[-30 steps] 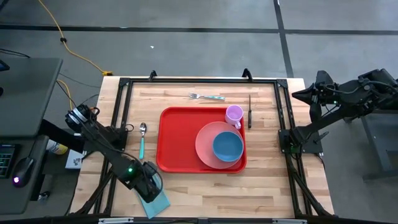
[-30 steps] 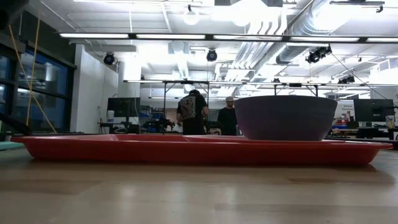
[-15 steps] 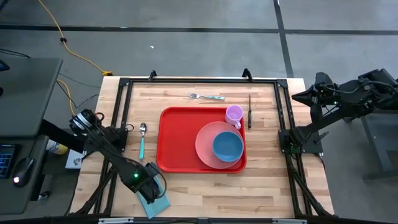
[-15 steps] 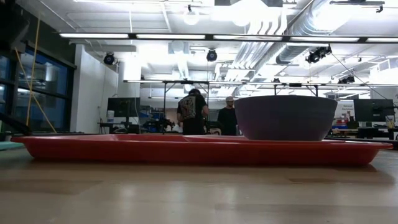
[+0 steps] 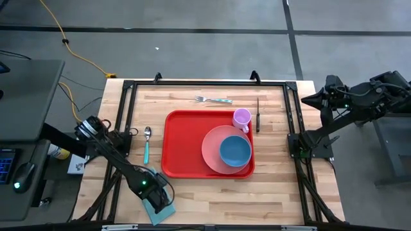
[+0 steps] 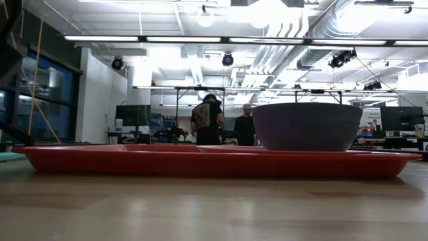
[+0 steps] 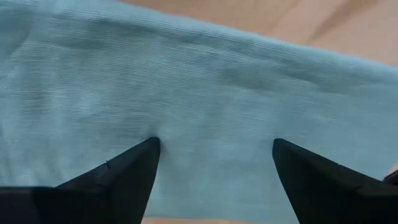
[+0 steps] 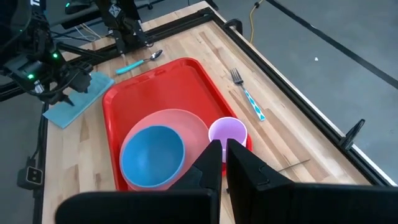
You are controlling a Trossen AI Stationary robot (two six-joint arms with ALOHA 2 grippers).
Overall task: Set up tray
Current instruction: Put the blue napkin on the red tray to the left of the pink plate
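The red tray (image 5: 186,144) lies mid-table and carries a pink plate (image 5: 212,154), a blue bowl (image 5: 235,151) on the plate, and a purple cup (image 5: 241,118) at its far right corner. A light blue cloth (image 5: 164,210) lies flat at the near left edge. My left gripper (image 7: 212,149) points down over it, open, a fingertip on either side of a bare stretch of cloth. My right gripper (image 8: 218,155) is shut on nothing, raised beyond the table's right edge. My left gripper stands open with both fingertips (image 7: 146,152) at the surface of the cloth's middle (image 7: 211,118), coming from above. The cloth lies flat on the table. Whether the tips touch it, I cannot tell.
A spoon with a teal handle (image 5: 147,142) lies left of the tray, a fork (image 5: 213,99) beyond its far rim, a dark knife (image 5: 257,114) to its right. Black frame rails (image 5: 126,109) border the table. Two people stand far off in the room (image 6: 217,124).
My left gripper has moved a little toward the table's near edge and to the right, coming to stand over the blue cloth. The cloth has stayed where it was.
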